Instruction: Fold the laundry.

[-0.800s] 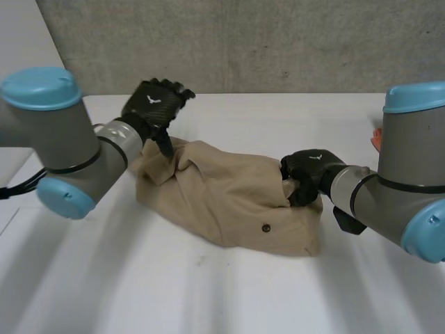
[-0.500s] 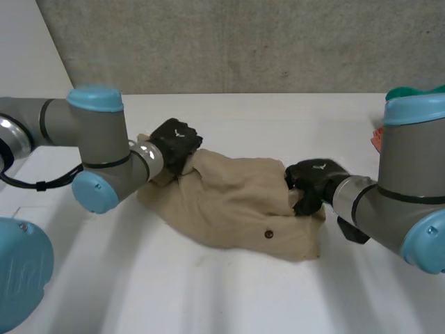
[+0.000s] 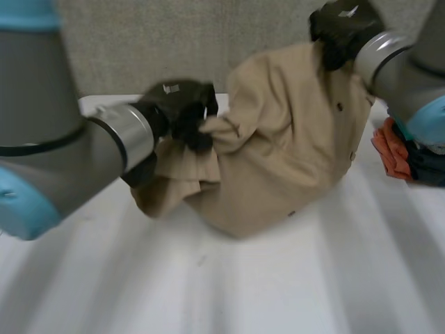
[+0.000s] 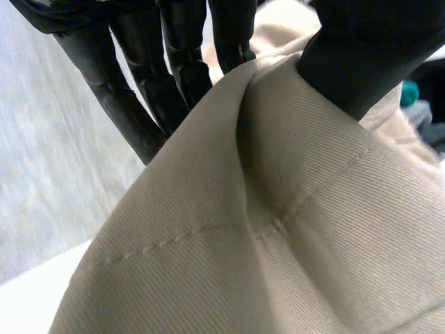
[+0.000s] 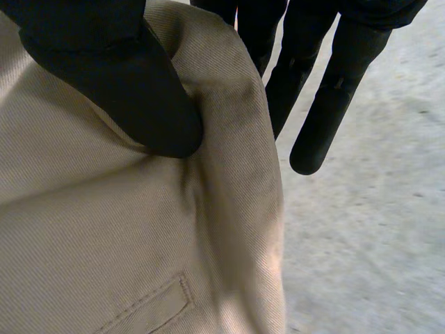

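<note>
You're opening out the tan garment (image 3: 292,139): your left hand (image 3: 177,108) pinches a bunched edge and your right hand (image 3: 341,28) pinches the top, held high. Next, pull it taut and lay it flat.

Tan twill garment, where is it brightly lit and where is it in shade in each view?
Head view: the tan twill garment is evenly lit where it hangs from the right hand, darker in the folds below the left hand. Left wrist view: soft even light, stitching plain. Right wrist view: a dark crease beside the thumb, bright elsewhere.
</note>
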You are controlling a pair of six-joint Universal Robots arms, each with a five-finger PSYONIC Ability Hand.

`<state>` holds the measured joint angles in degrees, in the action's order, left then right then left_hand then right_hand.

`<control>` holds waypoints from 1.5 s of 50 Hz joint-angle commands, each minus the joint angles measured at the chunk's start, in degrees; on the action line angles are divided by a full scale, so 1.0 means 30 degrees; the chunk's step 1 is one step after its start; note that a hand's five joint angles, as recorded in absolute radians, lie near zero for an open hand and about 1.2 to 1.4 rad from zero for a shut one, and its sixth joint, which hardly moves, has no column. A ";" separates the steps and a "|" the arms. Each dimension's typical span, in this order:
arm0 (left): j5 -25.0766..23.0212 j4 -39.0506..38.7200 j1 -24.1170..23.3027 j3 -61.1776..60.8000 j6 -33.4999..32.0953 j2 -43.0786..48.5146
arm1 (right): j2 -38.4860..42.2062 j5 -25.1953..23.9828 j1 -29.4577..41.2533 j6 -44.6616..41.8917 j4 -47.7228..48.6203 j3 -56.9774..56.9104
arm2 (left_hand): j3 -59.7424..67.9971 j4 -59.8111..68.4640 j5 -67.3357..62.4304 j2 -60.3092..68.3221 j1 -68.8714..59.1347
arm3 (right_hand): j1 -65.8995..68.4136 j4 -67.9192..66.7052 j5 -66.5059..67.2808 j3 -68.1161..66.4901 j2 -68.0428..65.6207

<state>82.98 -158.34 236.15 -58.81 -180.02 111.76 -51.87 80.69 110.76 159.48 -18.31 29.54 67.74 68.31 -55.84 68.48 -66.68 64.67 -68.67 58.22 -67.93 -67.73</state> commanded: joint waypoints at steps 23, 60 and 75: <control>0.3717 -0.2411 0.2786 0.6334 0.1150 0.8336 | 0.8590 0.0788 0.2425 0.0540 1.5248 -0.1030 | -1.9246 -1.9438 1.8612 -1.9495 1.8893 | -1.8223 1.9556 -1.9407 1.9308 1.9243; 0.0144 -0.6721 0.4662 -0.2841 -1.3412 0.7715 | 0.1437 0.2456 0.3127 0.3119 0.4956 1.2974 | -1.5923 -1.6116 1.5289 -1.6172 1.5571 | -1.4468 1.5800 -1.5651 1.5553 1.5487; 0.1081 -0.8009 0.4369 -0.0964 -1.2739 0.8714 | 0.0885 0.3688 0.3685 0.1947 0.8622 1.2622 | 0.4087 0.3895 -0.4722 0.3839 -0.4440 | 0.5110 -0.3778 0.3927 -0.4025 -0.4091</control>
<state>84.80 -180.42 249.73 -62.05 -219.95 139.16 -44.77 90.88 122.24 165.88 7.68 67.48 49.04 49.34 -38.71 50.54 -51.32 63.03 -68.38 56.81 -67.40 -67.50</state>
